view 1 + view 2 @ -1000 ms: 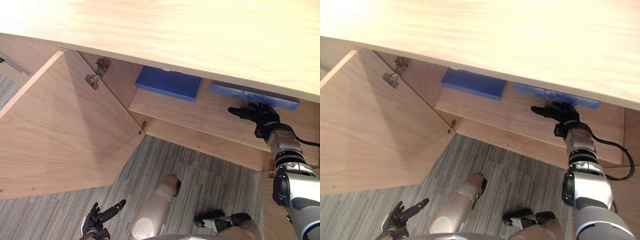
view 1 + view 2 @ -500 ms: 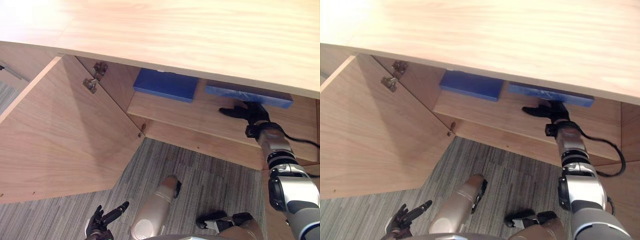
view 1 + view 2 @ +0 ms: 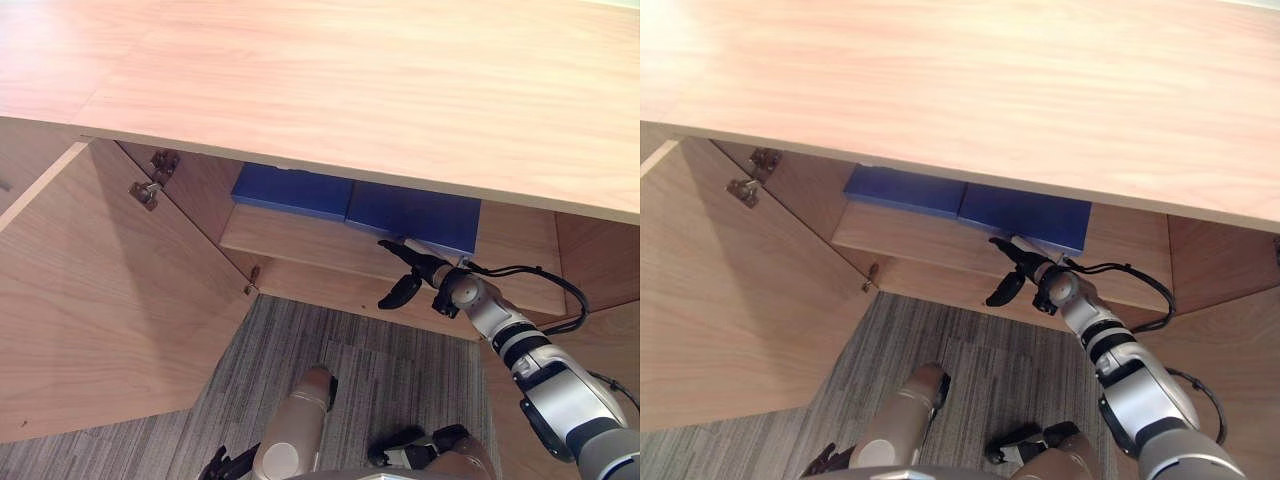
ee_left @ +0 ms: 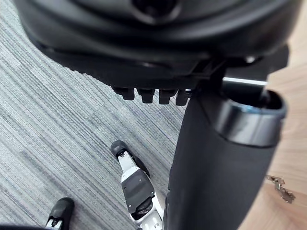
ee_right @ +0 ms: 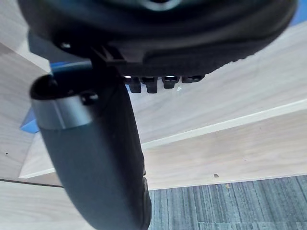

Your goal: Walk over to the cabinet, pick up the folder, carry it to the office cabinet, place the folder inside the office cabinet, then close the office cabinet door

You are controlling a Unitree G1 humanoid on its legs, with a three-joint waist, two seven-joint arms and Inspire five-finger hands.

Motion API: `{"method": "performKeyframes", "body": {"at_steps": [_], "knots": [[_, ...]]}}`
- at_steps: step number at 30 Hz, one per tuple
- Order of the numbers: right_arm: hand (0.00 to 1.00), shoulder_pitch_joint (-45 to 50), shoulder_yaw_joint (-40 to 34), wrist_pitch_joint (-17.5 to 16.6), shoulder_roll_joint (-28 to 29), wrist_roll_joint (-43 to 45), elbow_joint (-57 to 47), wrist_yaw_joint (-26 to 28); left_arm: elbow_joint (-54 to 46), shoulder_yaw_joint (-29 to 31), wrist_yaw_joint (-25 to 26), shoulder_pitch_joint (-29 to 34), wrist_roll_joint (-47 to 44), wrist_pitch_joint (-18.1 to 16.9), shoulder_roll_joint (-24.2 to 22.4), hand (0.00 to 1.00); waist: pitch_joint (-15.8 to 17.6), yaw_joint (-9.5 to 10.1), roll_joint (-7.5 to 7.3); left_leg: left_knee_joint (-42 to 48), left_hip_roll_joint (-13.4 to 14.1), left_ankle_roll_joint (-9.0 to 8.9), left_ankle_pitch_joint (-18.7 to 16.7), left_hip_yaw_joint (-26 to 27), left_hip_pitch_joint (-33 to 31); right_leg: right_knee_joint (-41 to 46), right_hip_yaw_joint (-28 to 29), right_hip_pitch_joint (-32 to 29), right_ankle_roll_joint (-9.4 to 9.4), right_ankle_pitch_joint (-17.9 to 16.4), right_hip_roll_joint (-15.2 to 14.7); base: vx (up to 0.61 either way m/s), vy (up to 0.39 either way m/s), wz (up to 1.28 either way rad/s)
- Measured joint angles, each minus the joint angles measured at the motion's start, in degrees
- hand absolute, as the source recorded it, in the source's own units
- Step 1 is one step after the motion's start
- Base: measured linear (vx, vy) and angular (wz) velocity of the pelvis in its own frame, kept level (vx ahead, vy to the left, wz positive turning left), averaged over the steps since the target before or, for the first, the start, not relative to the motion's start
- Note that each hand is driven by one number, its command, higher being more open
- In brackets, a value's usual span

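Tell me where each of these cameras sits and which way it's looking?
Left eye view: on the head, looking down at the cabinet, its open door and blue folders on the shelf; the right hand, open, is at the shelf's front edge.
Right eye view: beside it, same scene slightly shifted.
Left wrist view: on the left arm, looking past the left hand at the carpet.
Right wrist view: on the right arm, looking past its hand at the shelf.
Shared: both eye views and the right wrist view show the shelf.
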Motion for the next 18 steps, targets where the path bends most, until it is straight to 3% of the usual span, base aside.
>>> {"method": "performKeyframes", "body": {"at_steps": [6,9,12,14,15,18], "knots": [[1.00,-1.08,0.65,-0.20,1.15,-0.04,1.28,0.83,0.20,-0.01,0.09,0.00,-0.13,-0.32,0.28,1.00,0.46,1.10,-0.29,-4.64,2.12,-0.18,1.56,1.40,2.74,-5.39,1.28,0.37,-0.32,2.52,3.50,0.04,-0.032,-0.22],[1.00,-1.49,3.38,0.85,3.12,-0.05,1.31,1.61,0.72,0.04,0.17,-0.01,-1.22,-0.39,0.28,1.00,0.75,1.27,-0.56,-11.26,4.29,-0.30,3.99,3.18,6.57,-12.83,2.22,1.50,-0.56,6.07,7.78,0.07,-0.048,-0.45],[1.00,-1.61,7.10,2.08,5.01,0.01,0.82,4.52,1.12,0.59,0.28,-0.03,-2.40,-0.41,0.16,1.00,0.62,1.53,-1.00,-20.37,7.09,-0.56,7.56,6.38,11.94,-23.38,4.36,2.87,-0.89,11.27,13.73,0.11,-0.042,-0.72],[1.00,-1.66,10.07,2.66,6.58,0.31,0.71,6.86,1.15,2.32,0.59,0.10,-2.71,-0.60,-0.30,1.00,0.38,1.74,-1.18,-25.68,9.80,-0.82,9.47,9.57,16.08,-31.92,6.98,4.30,-1.50,15.44,19.35,0.13,-0.055,-1.06],[1.00,-1.87,11.77,3.34,7.41,1.03,0.67,8.03,1.20,3.94,0.62,0.32,-3.18,-0.81,-0.71,1.00,0.20,1.90,-1.25,-27.03,11.52,-0.83,9.67,11.63,18.05,-36.25,9.41,4.99,-1.77,17.60,22.64,0.13,-0.049,-1.18],[1.00,-1.97,14.76,4.52,7.99,1.97,1.00,10.03,1.83,7.88,0.61,0.81,-4.55,-1.27,-1.40,1.00,-0.59,2.59,-2.12,-26.46,13.43,-0.62,9.79,12.85,22.28,-43.50,17.72,6.25,-2.38,21.71,28.71,0.16,0.020,-1.56]]}}
